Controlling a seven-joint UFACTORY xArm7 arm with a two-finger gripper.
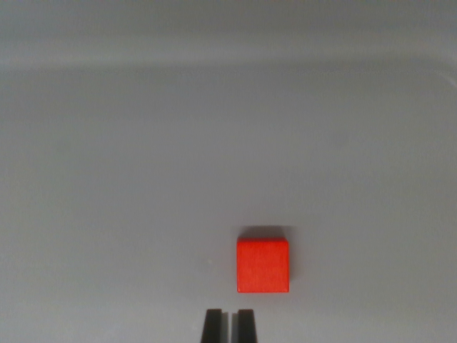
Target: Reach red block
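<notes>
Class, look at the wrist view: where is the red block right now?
The red block lies on the plain grey surface, low in the wrist view and slightly right of centre, just above and right of the dark fingers, not touching them.

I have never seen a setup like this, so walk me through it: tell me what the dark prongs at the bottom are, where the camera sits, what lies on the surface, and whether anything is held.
The camera is mounted on the robot arm's wrist, looking along its gripper at a plain grey surface. The two dark prongs at the bottom edge are the tips of the gripper, the arm's pinching tool. They stand close together with only a narrow slit between them, and nothing is held. The only object on the surface is a red block, lying just beyond the fingertips and slightly toward the wrist view's right, not touching them.
</notes>
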